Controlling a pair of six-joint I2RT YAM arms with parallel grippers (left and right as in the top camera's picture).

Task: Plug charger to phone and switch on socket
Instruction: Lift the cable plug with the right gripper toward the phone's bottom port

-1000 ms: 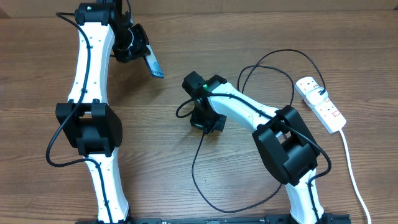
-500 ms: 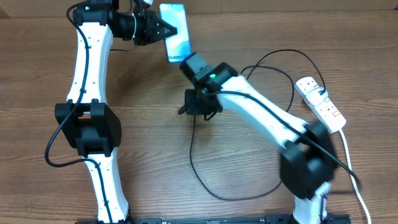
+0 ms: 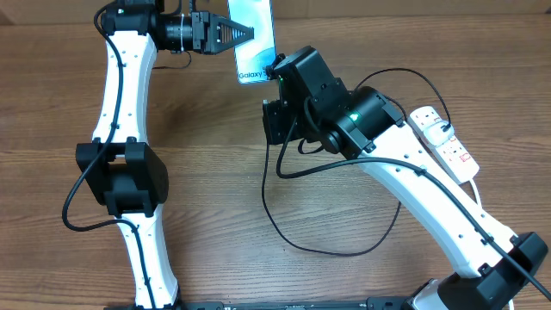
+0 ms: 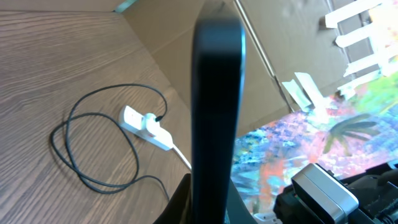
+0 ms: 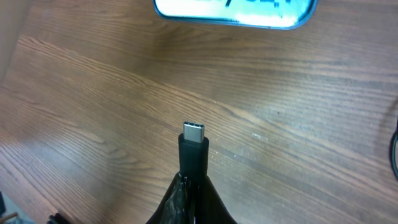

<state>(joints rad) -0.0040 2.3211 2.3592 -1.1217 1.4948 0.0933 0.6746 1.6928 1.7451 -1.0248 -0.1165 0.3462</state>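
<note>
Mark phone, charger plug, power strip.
phone (image 3: 251,43), overhead view, middle of its screen.
charger plug (image 5: 193,133), right wrist view, its metal tip.
power strip (image 3: 449,151), overhead view, white body.

Phone (image 3: 256,39) left of socket (image 3: 443,146); charger (image 3: 264,200) between

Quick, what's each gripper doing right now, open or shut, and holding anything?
The left gripper is shut, holding the phone.
The right gripper is shut, holding the charger just behind its plug.
</note>
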